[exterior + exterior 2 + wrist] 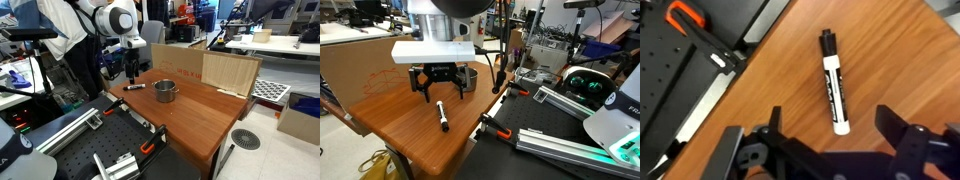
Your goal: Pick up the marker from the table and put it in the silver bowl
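Marker (442,115) is lying flat on the wooden worktop (410,135) near the front edge, nothing touching it. Jaws hang just above it, spread wide, holding nothing. Silver bowl (165,92) sits further back; can't see inside it.

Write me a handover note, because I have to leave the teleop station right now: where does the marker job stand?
Gripper: jaws open and empty, hanging above the marker without touching it.
Marker: lies flat on the table; in the wrist view it sits between the open jaws.
Silver bowl: upright on the table, a little apart from the marker.
Done: the gripper is lined up over the marker; no grasp yet.
Left: lower, close on the marker, lift, carry it over the bowl and release.
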Motion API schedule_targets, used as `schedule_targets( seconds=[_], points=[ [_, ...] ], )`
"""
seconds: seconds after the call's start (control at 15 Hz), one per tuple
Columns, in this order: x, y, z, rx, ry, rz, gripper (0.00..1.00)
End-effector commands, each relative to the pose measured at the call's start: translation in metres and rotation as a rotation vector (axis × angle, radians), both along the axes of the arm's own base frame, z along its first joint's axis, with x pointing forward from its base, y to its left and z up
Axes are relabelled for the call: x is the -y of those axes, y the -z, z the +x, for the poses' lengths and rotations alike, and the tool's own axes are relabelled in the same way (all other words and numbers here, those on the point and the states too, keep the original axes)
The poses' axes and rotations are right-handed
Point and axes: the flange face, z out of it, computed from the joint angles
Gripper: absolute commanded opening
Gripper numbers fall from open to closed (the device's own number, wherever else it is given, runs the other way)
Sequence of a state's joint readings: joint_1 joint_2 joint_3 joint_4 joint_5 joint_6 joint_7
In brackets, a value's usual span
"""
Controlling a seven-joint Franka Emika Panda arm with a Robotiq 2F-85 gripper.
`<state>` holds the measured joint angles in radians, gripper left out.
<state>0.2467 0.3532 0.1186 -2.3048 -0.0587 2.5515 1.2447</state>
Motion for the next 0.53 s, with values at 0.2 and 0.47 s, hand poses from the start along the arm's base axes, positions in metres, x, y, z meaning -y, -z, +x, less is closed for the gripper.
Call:
schedule_targets(
  seconds=[0.2, 0.47],
  points=[
    [-0.017, 0.048, 0.028, -0.009, 0.027, -0.119, 1.00],
    [-0.023, 0.066, 0.038, -0.007, 0.013, -0.168, 0.75]
  ],
)
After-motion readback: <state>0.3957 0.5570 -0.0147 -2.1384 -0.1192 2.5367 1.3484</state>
